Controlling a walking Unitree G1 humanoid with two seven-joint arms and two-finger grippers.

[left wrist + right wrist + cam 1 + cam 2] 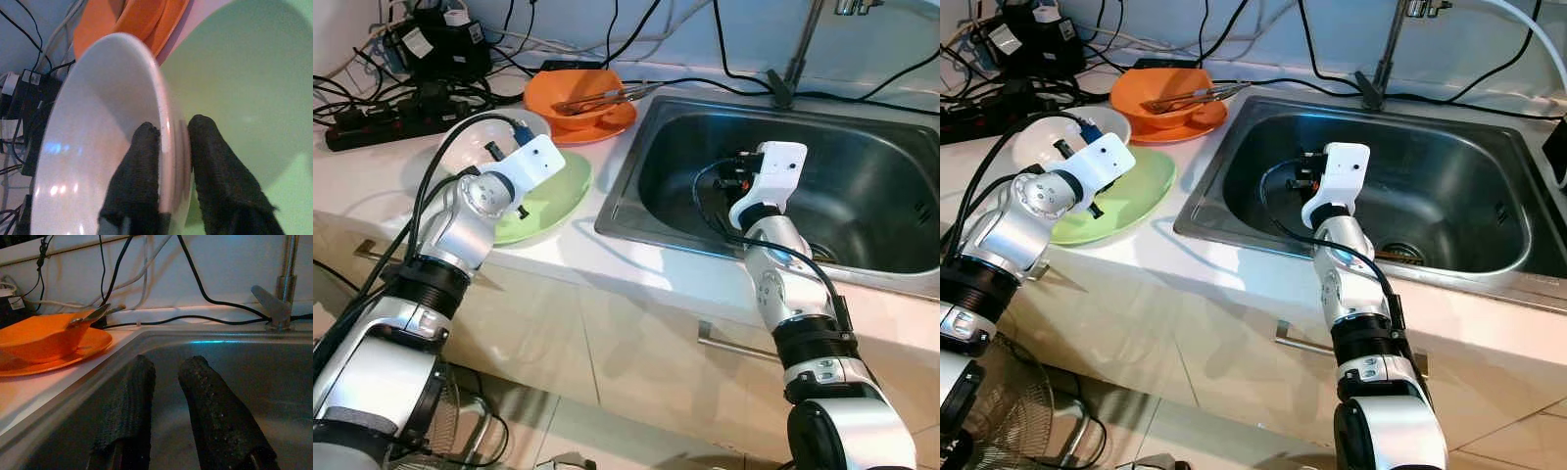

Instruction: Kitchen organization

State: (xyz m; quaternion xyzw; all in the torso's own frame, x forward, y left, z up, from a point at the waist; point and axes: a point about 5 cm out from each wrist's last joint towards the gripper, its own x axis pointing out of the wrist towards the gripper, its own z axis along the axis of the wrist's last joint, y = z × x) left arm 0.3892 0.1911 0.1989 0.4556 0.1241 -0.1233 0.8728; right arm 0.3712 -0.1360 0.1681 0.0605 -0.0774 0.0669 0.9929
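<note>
Item: white bowl, on the counter to the left of the sink, tilted, its lower side over the green plate. Held by: left gripper, fingers closed on the bowl's rim, one finger inside the bowl and one outside against its wall. Neighbours: orange bowl on an orange plate just behind, with metal utensils lying across it; a tangle of black cables and a power strip further back by the wall. Right gripper: above the sink basin, fingers a little apart, nothing between them, pointing toward the back wall and the tap. Governing relation: the white bowl lies on the left arm's side, already in its grasp, with the green plate directly beneath and the orange stack just beyond; the right arm is well apart across the sink edge. Judgement: any stacking or setting down falls to the left arm, along a short line toward plate or orange stack.
</note>
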